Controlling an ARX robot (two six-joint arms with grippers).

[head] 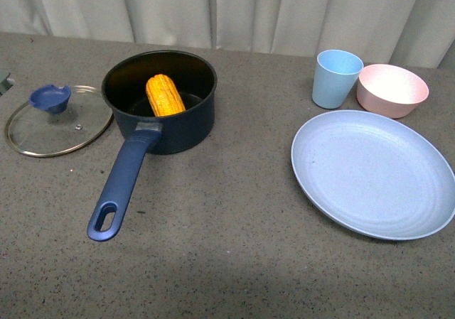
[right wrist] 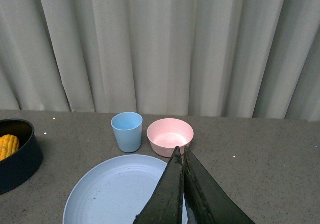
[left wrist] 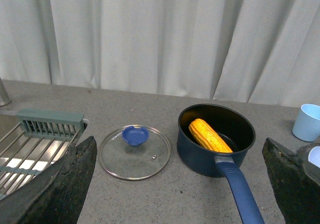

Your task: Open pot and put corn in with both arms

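Observation:
The dark navy pot point(head: 186, 123) stands open at the left of the table, its long blue handle point(head: 121, 187) pointing toward me. The yellow-orange corn point(head: 165, 95) lies inside it, leaning on the wall. The glass lid point(head: 50, 128) with a blue knob lies flat on the table just left of the pot. Neither arm shows in the front view. In the left wrist view the pot point(left wrist: 200, 156), corn point(left wrist: 210, 135) and lid point(left wrist: 134, 152) lie ahead of my open, empty left gripper point(left wrist: 179, 184). My right gripper point(right wrist: 181, 151) is shut and empty on the near side of the blue plate point(right wrist: 110, 194).
A large pale blue plate point(head: 371, 173) lies at the right. A light blue cup point(head: 336, 78) and a pink bowl point(head: 392, 89) stand behind it. A sink with a metal rack point(left wrist: 30, 144) is at the far left. A white curtain hangs behind the table.

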